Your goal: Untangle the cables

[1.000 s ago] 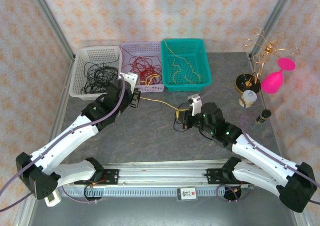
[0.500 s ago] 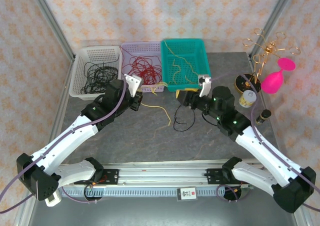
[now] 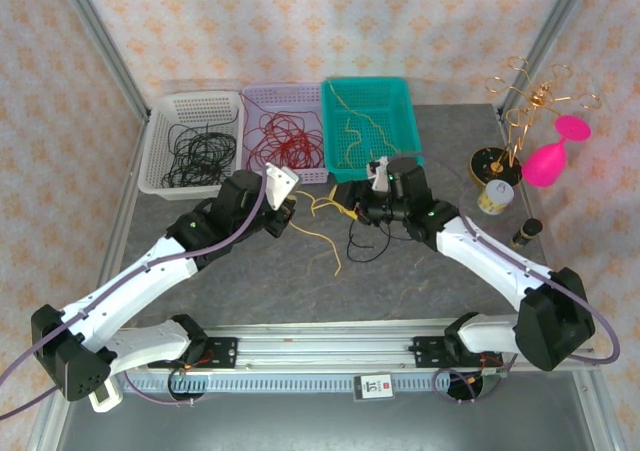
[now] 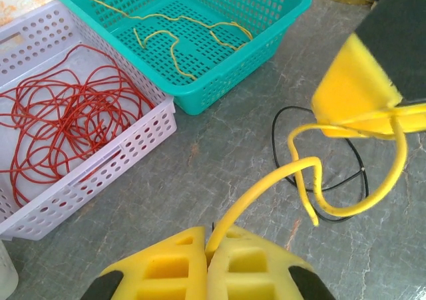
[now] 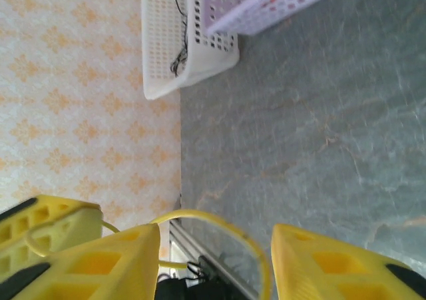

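One yellow cable (image 3: 322, 212) runs between my two grippers at mid-table, and its tail trails toward the near edge. My left gripper (image 3: 295, 209) is shut partway along the yellow cable (image 4: 266, 187), which is pinched between its fingertips (image 4: 200, 260). My right gripper (image 3: 353, 209) is open. The yellow cable (image 5: 223, 220) arches through the gap between its fingers (image 5: 123, 260). A black cable (image 3: 366, 243) lies as a loose loop on the table under the right gripper, and the black cable (image 4: 281, 130) crosses under the yellow one.
Three baskets stand at the back: a white basket (image 3: 158, 136) with black cables, a purple basket (image 3: 252, 99) with red cables (image 4: 66, 114), and a teal basket (image 3: 415, 136) with yellow cables. At the right are a gold wire stand (image 3: 535, 101), a pink glass (image 3: 553, 159), a jar (image 3: 495, 197) and a small bottle (image 3: 525, 233).
My right gripper opened, left the black loop on the table, swung back toward the teal basket and came left around the yellow cable. My left gripper shifted right, still holding it.
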Robot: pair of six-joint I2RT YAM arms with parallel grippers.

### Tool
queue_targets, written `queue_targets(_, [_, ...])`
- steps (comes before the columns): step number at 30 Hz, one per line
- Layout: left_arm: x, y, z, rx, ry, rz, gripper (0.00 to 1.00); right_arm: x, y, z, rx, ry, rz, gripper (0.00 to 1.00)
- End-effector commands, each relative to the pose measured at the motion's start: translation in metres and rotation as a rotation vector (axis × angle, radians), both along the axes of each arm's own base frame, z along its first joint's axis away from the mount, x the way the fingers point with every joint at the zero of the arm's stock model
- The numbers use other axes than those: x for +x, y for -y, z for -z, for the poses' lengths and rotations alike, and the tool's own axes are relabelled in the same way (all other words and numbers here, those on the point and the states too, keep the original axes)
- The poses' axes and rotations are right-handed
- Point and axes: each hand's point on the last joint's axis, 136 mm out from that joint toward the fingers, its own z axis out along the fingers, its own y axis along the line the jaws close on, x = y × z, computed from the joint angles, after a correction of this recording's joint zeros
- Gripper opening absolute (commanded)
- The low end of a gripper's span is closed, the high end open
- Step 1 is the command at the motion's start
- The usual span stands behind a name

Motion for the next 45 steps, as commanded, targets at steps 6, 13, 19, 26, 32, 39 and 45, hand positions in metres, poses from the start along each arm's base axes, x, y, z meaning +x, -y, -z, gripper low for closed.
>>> queue_targets(6, [0.01,-0.011,-0.029,-0.022,0.134,-0.065,0.0,-0.011,-0.006,0.001,0.153,-0.087,0.001,0.18])
queue_targets(13, [0.019,-0.026,-0.047,-0.01,0.188,-0.155,0.0,0.003,0.039,0.029,-0.129,0.0,0.155,0.11])
queue_targets(19, [0.037,-0.004,-0.067,-0.07,0.215,-0.131,0.0,0.029,0.094,-0.021,-0.249,0.216,0.351,0.47])
queue_targets(26, [0.113,0.0,-0.106,-0.212,0.319,-0.394,0.0,0.039,0.186,-0.083,-0.625,0.443,0.667,0.55])
queue_targets(32, [0.196,0.025,-0.098,-0.219,0.347,-0.522,0.0,0.02,0.211,-0.111,-0.635,0.53,0.766,0.56])
queue_targets(39, [0.275,0.06,-0.038,-0.201,0.314,-0.614,0.0,0.01,0.203,-0.081,-0.603,0.492,0.698,0.56])
queue_targets(45, [0.3,0.09,0.049,-0.161,0.193,-0.592,0.0,0.011,0.19,-0.043,-0.649,0.416,0.596,0.57])
